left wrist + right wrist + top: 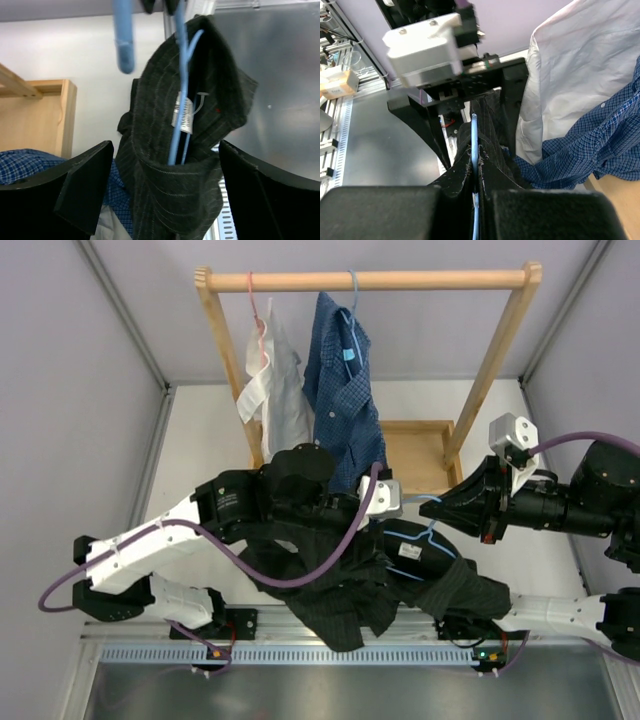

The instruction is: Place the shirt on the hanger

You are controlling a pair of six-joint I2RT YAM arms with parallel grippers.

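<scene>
1. landmark: the wooden rack (370, 280) stands at the far side of the desk (210, 450). a white shirt (270, 390) and a blue checked shirt (345, 390) hang from its top bar.

2. right claw (476, 160): i read it as pinched tight on the hanger (474, 132). in the right wrist view the light-blue wire runs straight up out of the seam between the two pads. the claw sits on the near side of the rack, just in front of its right-hand post.

3. left claw (165, 147): i read it as spread wide and gripping nothing. in the left wrist view its two black fingers (85, 185) stand far apart at the lower corners, with the cloth hanging in the space between them, and i cannot tell whether either finger brushes it. this claw is also on the near side of the rack, below the blue checked shirt.

4. the shirt (340, 590): black with fine stripes, it hangs bunched on the near side of the rack, below the two claws. in the left wrist view the wire passes down inside the collar, just beside the white neck label (182, 112).

5. seating of the shoulders on the wire: i cannot tell, because the folds cover it.
</scene>
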